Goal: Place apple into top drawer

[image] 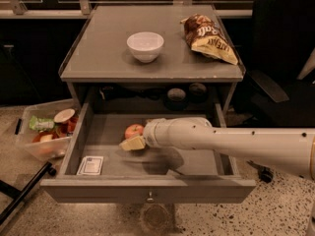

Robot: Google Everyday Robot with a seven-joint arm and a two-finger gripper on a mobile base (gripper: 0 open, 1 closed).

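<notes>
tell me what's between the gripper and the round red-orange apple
Nothing: in the camera view the gripper sits right beside the round red-orange apple inside the grey top drawer.

Inside the top drawer (98, 191), the gripper (134, 141) lies just to the right of the apple, and a pale block in front of the apple (133, 130) hides its lower side. The arm (236, 144) covers the right part of the drawer's floor and is cut off at the right edge. The card (90, 165) in the drawer's front-left corner is too small to read. Behind the drawer, two dark round things (176, 94) are too dim to identify. The drawer's left wall hides part of the plastic tub (27, 144).
</notes>
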